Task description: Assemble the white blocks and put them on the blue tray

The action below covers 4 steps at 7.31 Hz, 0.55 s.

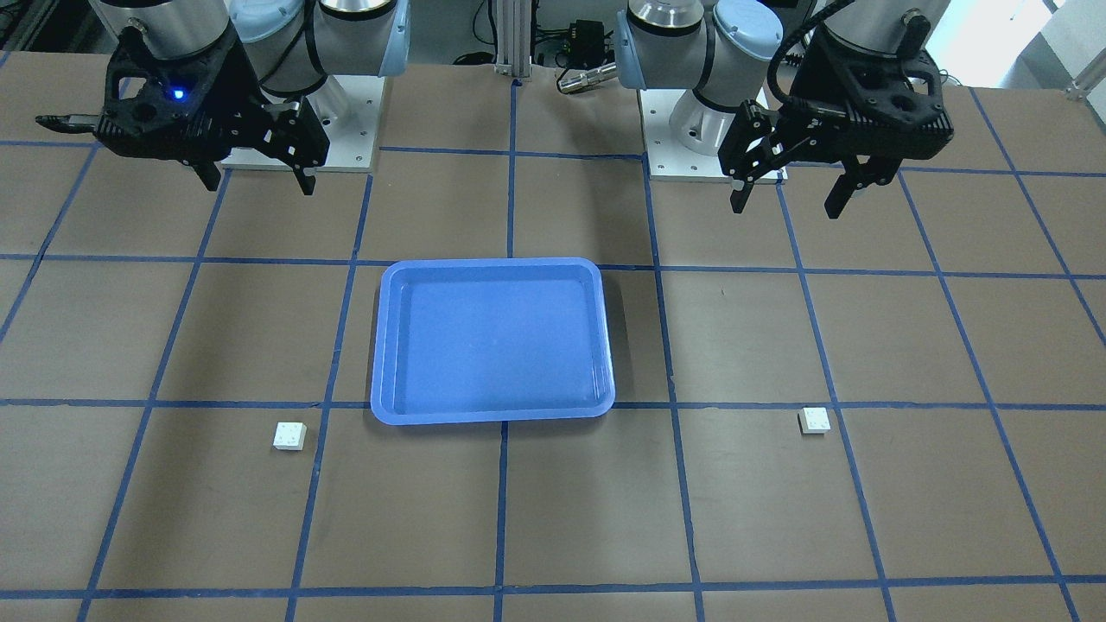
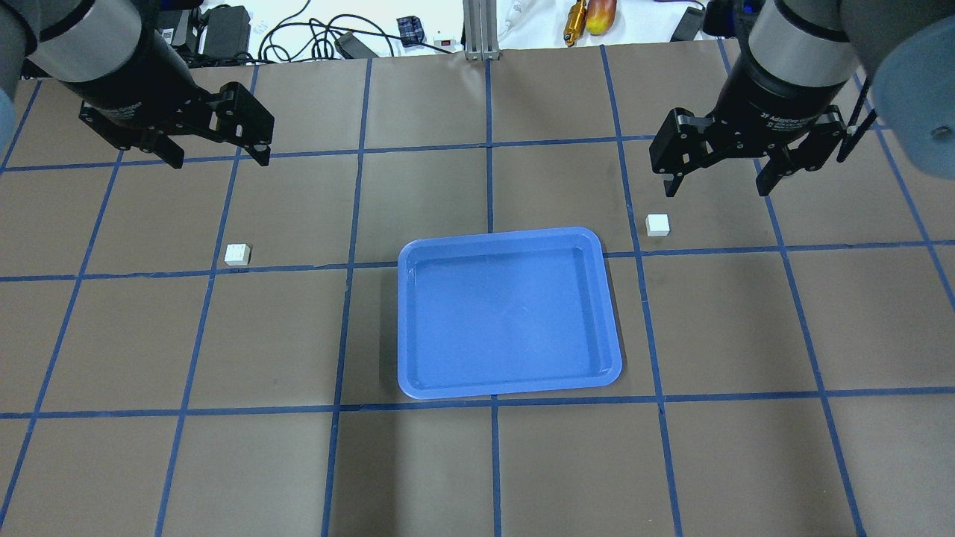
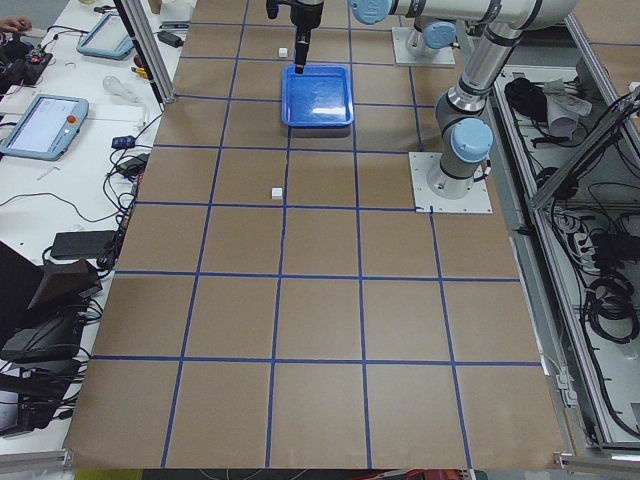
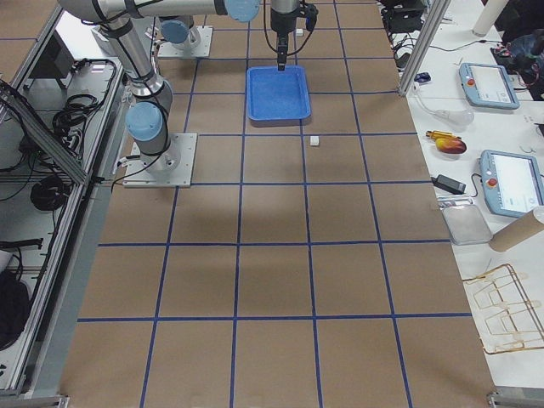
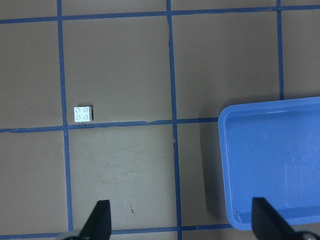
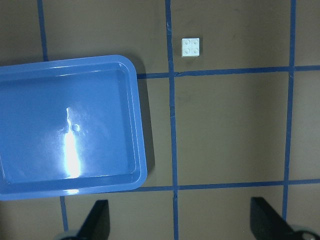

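Note:
The blue tray (image 2: 509, 313) lies empty in the middle of the table, also in the front view (image 1: 492, 341). One white block (image 2: 237, 254) sits alone to the tray's left, studs up, and shows in the left wrist view (image 5: 83, 114) and the front view (image 1: 814, 421). The other white block (image 2: 657, 224) sits apart to the tray's right, also in the right wrist view (image 6: 191, 47) and the front view (image 1: 289, 435). My left gripper (image 2: 218, 158) hangs open and empty above the table behind the left block. My right gripper (image 2: 716, 186) hangs open and empty just behind the right block.
The brown table carries a grid of blue tape lines. The two arm bases (image 1: 302, 130) (image 1: 691, 130) stand at the robot's side of the table. Cables and small tools (image 2: 574, 19) lie beyond the far edge.

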Each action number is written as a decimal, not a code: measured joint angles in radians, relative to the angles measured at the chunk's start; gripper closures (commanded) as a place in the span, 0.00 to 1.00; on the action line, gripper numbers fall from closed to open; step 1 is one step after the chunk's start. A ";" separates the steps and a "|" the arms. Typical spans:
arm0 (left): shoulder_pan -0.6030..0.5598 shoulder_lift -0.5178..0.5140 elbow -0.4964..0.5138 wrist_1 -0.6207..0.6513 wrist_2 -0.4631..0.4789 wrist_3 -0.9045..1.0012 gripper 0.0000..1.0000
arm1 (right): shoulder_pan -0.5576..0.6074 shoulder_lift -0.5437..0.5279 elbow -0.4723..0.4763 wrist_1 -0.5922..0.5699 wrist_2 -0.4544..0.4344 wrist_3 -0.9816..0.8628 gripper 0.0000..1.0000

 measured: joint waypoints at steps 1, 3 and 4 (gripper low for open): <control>0.000 0.000 0.000 0.000 0.000 0.000 0.00 | 0.000 0.000 0.000 0.000 0.000 0.000 0.00; -0.001 0.000 -0.001 0.000 0.001 0.000 0.00 | -0.001 0.002 0.000 0.000 0.001 -0.002 0.00; -0.001 0.000 -0.001 0.000 0.002 0.004 0.00 | -0.001 0.003 0.000 0.003 -0.011 -0.002 0.00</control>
